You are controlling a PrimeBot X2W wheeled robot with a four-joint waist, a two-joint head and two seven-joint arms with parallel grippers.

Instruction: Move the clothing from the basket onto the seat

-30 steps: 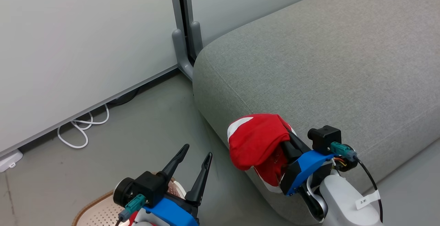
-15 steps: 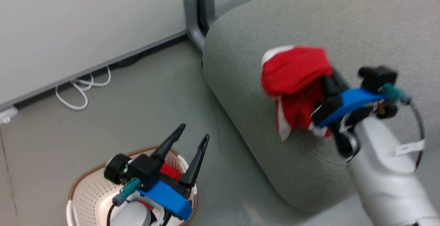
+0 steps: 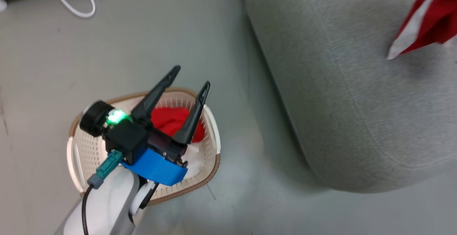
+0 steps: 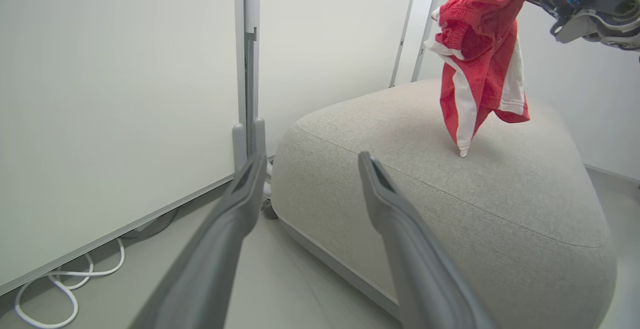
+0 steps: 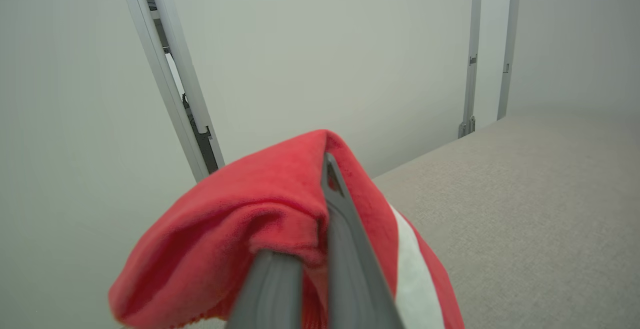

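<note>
While right hand [image 5: 322, 169] pinches a red garment [image 4: 480, 49], frame-cut overhead | left hand [image 3: 191, 76] spread, half-hiding basket [image 3: 85, 153] clothing [image 3: 167, 120]

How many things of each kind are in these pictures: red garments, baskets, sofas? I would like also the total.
Red garments: 2, the hanging garment and the red heap in the basket, which may hide more
Basket: 1
Sofa: 1
Total: 4
</note>
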